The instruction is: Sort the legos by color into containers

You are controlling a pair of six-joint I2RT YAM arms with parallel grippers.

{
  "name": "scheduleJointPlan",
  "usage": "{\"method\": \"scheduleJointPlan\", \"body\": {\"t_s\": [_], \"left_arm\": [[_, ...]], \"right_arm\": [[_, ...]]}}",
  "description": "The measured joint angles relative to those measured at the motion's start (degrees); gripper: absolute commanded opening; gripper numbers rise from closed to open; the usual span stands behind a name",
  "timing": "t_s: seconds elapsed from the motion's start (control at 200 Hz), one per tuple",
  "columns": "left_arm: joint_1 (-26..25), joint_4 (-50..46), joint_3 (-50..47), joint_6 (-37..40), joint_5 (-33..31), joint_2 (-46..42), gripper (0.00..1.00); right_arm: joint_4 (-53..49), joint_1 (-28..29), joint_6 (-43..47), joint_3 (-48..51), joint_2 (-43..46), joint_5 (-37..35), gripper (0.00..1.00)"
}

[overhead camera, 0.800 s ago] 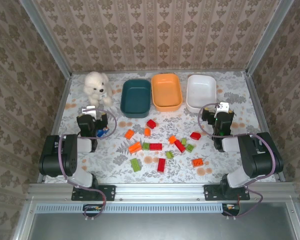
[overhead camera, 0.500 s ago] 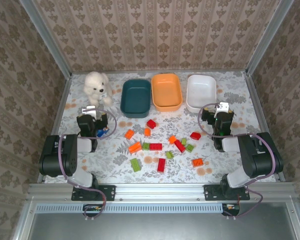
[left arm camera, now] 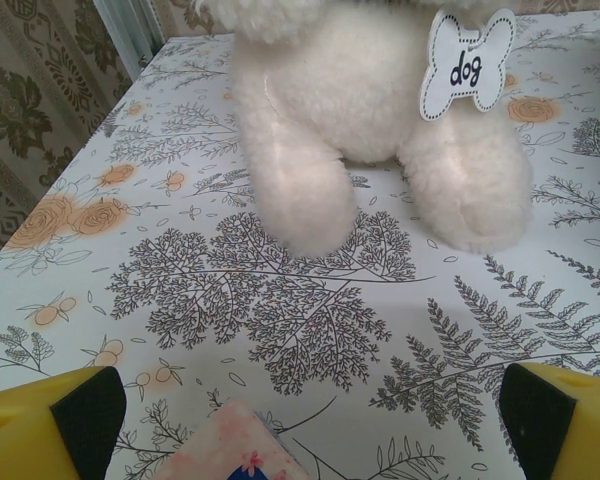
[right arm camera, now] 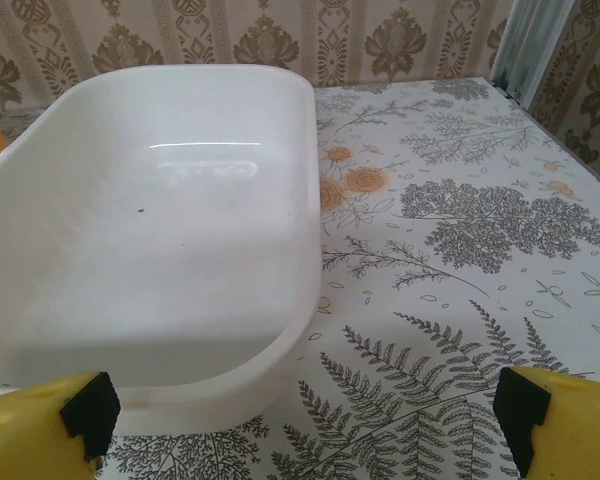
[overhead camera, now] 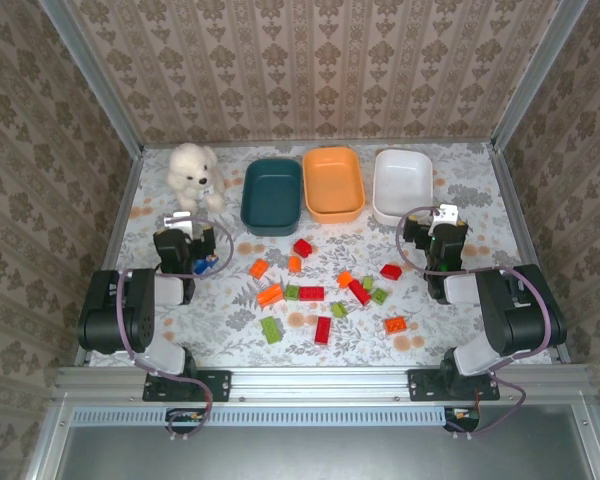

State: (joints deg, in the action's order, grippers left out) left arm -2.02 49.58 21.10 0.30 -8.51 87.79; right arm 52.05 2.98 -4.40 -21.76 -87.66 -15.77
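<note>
The surface (overhead camera: 220, 345) carries a floral print, and the orange tub (overhead camera: 334, 183) stands at its far edge as the reference point.

1. The dark teal tub (overhead camera: 272, 196) stands just left of the orange tub. The white tub (overhead camera: 402, 186) stands to its right, slightly apart.
2. The left gripper (overhead camera: 185, 243) sits well to the near left of the orange tub. Its jaws are wide apart and hold nothing.
3. The right gripper (overhead camera: 435, 240) sits to the near right of the orange tub, just in front of the white tub. Its jaws are also wide apart and hold nothing.
4. A white plush toy (overhead camera: 193, 173) sits left of the orange tub, beyond the teal tub.
5. The legos (overhead camera: 311, 293), red, orange and green, lie scattered on the surface on the near side of the orange tub, between the two grippers.
6. A small blue-and-pink carton (overhead camera: 202, 265) lies at the left gripper, well to the near left of the orange tub.
</note>
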Motion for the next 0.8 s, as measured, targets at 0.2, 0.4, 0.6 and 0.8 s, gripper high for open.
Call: {"method": "scheduleJointPlan", "body": {"t_s": [0.2, 0.4, 0.6, 0.8], "left_arm": [[-6.1, -5.22, -1.14, 1.16, -9.27, -14.93, 1.0], [-11.06, -19.47, 2.27, 1.25, -16.79, -34.64, 1.0], [-16.35, -34.88, 11.13, 1.27, -21.97, -44.57, 1.0], [-15.43, -59.34, 28.46, -13.94, -18.84, -45.86, 1.0]], "right_arm": [[-8.09, 2.62, 0.98, -0.22, 8.9, -3.63, 1.0], [-22.64, 4.37, 1.01, -7.91, 27.02, -7.63, 1.0], [-45.24, 7.28, -3.5, -29.33, 34.23, -9.11, 1.0], [-70.71, 5.51, -21.55, -44.44, 35.21, -0.28, 1.0]]}}
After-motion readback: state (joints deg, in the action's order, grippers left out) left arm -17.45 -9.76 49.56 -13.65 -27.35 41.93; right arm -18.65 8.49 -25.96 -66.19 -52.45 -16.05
